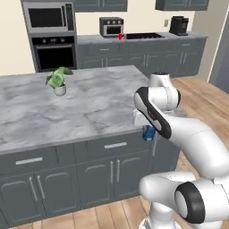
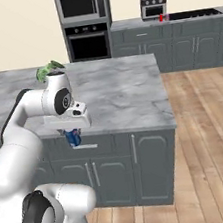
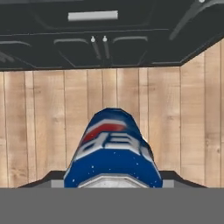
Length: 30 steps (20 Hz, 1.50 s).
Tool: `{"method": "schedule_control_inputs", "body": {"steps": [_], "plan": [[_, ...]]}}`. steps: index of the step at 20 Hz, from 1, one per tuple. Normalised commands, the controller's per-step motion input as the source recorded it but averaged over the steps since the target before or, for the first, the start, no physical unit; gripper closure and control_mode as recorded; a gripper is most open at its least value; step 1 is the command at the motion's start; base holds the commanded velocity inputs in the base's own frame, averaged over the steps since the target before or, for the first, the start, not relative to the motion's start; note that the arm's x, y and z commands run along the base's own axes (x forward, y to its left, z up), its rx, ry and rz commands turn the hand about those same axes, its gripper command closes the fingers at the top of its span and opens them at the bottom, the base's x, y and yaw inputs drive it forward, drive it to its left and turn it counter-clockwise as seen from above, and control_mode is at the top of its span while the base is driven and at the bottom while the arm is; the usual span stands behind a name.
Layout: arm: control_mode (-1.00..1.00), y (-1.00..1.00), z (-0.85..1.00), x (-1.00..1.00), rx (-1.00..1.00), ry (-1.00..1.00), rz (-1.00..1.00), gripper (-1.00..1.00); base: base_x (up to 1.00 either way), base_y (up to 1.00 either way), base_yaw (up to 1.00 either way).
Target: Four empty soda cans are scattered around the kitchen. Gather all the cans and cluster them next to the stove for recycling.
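Kitchen island with a grey marble top (image 1: 89, 107) spreads across the left base view, a small potted plant (image 1: 57, 82) at about ten o'clock on it. The white arm bends over the island's near right corner, and its gripper (image 1: 148, 133) hangs just off the edge, closed around a blue soda can (image 1: 148, 133). Far back at twelve o'clock, a red soda can (image 1: 120, 36) stands on the rear counter between the toaster oven (image 1: 111, 26) and the black stove (image 1: 144, 36).

In the right base view the blue can hangs below the hand at eight o'clock, in front of the island's drawers.

The hand view looks down at the wooden floor (image 3: 43, 131), the can pinched between the fingers at six o'clock.

The step in hand appears to be carrying this can. Next, the base likely must drive round the island to the stove and set the can upright near the red one.
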Motion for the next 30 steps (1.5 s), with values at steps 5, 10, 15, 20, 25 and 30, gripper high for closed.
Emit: {"method": "schedule_control_inputs", "body": {"steps": [5, 10, 15, 20, 25, 30], "plan": [[1.00, 0.00, 0.00, 0.00, 0.00, 0.00, 0.00, 1.00, 0.39, -0.97, 0.00], [1.00, 0.00, 0.00, 0.00, 0.00, 0.00, 0.00, 1.00, 0.32, -0.91, -0.01], [1.00, 0.00, 0.00, 0.00, 0.00, 0.00, 0.00, 1.00, 0.40, -0.80, -0.02], [1.00, 0.00, 0.00, 0.00, 0.00, 0.00, 0.00, 1.00, 0.60, -0.62, 0.00], [1.00, 0.00, 0.00, 0.00, 0.00, 0.00, 0.00, 1.00, 0.85, -0.47, 0.00], [1.00, 0.00, 0.00, 0.00, 0.00, 0.00, 0.00, 1.00, 0.85, -0.42, 0.00]]}}
